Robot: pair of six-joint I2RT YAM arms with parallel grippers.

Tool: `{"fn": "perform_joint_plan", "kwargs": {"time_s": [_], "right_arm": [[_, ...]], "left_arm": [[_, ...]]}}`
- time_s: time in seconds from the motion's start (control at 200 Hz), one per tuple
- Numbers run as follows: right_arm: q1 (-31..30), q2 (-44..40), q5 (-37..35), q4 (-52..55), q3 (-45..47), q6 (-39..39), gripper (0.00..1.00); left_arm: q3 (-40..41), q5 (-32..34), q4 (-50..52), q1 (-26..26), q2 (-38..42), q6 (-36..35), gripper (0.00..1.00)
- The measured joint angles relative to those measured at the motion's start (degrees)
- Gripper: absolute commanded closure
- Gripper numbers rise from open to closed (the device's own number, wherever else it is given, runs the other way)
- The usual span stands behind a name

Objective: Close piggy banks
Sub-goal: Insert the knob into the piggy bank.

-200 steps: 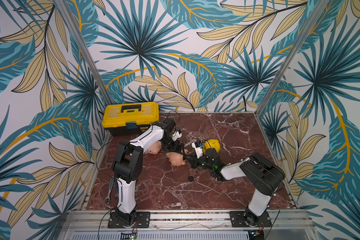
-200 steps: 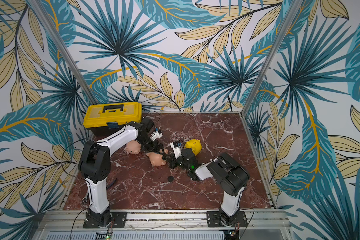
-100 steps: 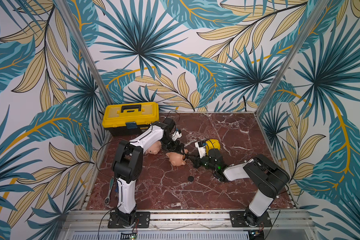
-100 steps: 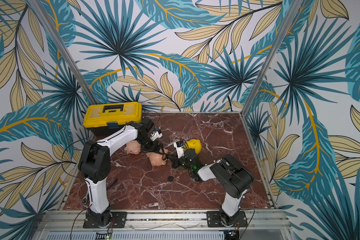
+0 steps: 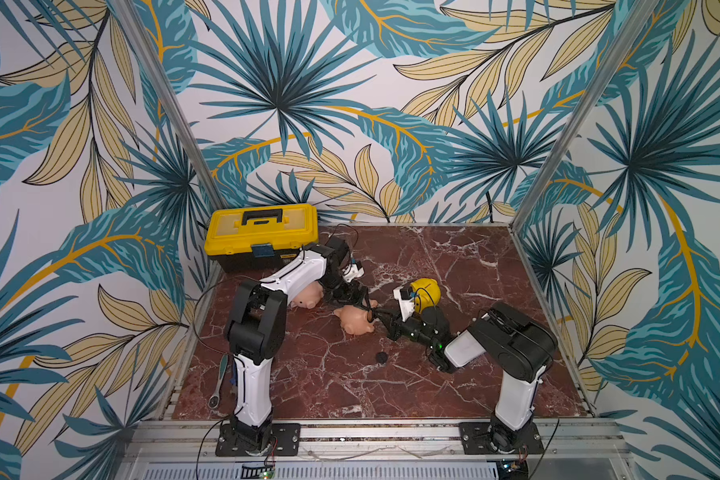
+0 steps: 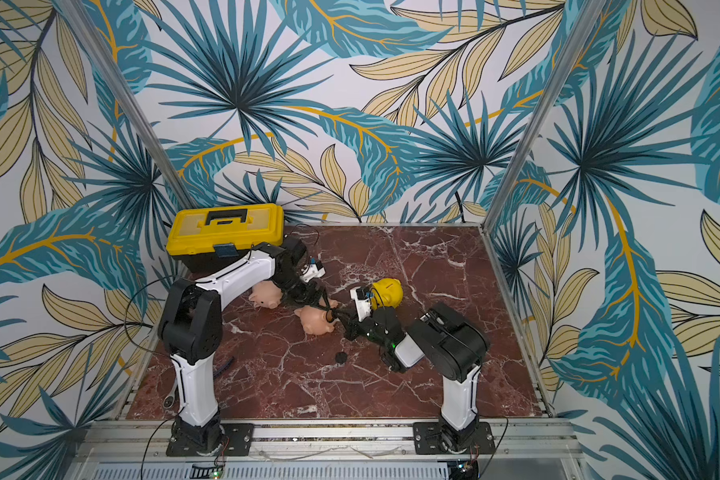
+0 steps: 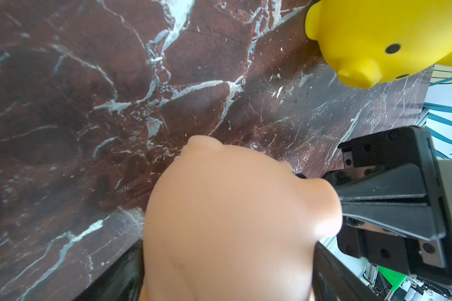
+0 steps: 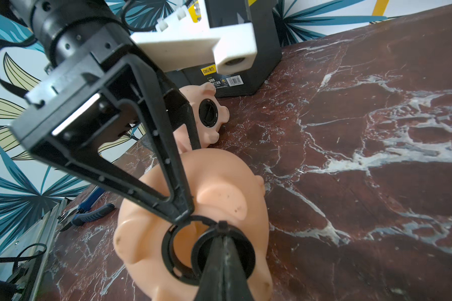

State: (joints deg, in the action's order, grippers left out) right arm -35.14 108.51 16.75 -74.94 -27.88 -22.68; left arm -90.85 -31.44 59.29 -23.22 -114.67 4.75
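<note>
A: What sits on the red-brown marble table (image 5: 454,257)?
B: Piggy banks, mid-table, with leaf wallpaper (image 5: 275,104) all round. The left gripper (image 5: 364,306) clasps the near pink piggy bank (image 5: 356,322). The right gripper (image 8: 221,243), pinched tight on a black plug (image 8: 247,251), holds it at that pig's belly hole.
A: The others?
B: The far pink piggy bank (image 5: 308,297) lies left, near the toolbox (image 5: 262,232). The yellow piggy bank (image 5: 427,289) is on the right.

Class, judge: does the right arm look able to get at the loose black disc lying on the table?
Probably yes: the disc lies on bare table close to the right gripper, with nothing between. But its jaws are shut on a plug at the pink pig's opening.
</note>
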Motion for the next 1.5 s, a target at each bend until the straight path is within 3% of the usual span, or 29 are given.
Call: {"fn": "perform_joint_plan", "kwargs": {"time_s": [1.502], "right_arm": [[-1.6, -0.1, 2.8, -0.1, 0.3, 3.2, 1.0]], "left_arm": [[0.0, -0.8, 0.2, 0.2, -0.2, 0.0, 0.13]]}}
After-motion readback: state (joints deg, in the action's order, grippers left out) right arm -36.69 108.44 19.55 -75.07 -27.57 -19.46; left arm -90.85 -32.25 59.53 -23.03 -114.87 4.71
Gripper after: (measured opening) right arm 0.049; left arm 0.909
